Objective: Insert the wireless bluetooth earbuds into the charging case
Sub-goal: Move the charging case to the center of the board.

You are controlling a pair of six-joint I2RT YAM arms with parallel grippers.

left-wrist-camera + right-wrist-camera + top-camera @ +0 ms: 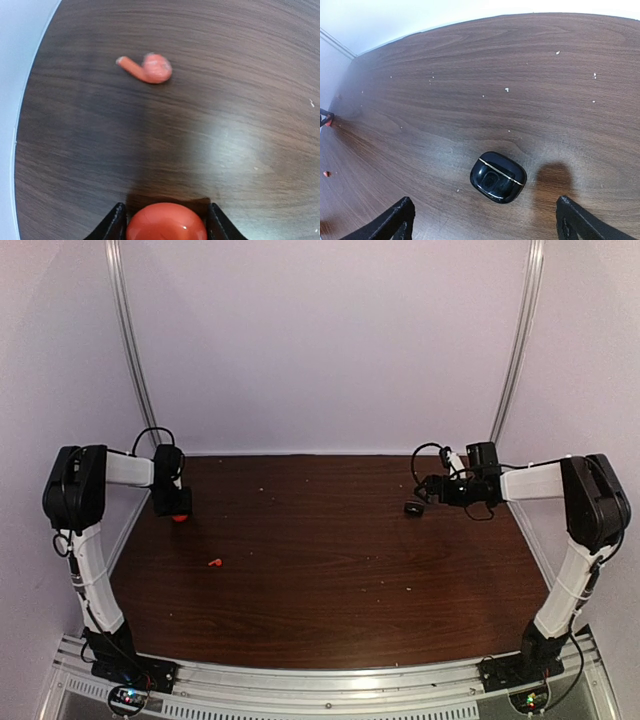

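Clamped between the left gripper's (166, 216) 2 fingers was the rounded red charging case (166, 229), above the dark wooden table (235, 125). 1 red earbud (150, 69) lay ahead of it, apart. Right gripper (485, 207) hung spread wide, with a glossy black seamed pod (498, 177) lying untouched on the table beyond its fingertips.

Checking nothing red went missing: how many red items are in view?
2. The red earbud lies loose on the table, ahead of the left fingers; the round red charging case sits between those fingers, partly cut off by the frame. No others show.
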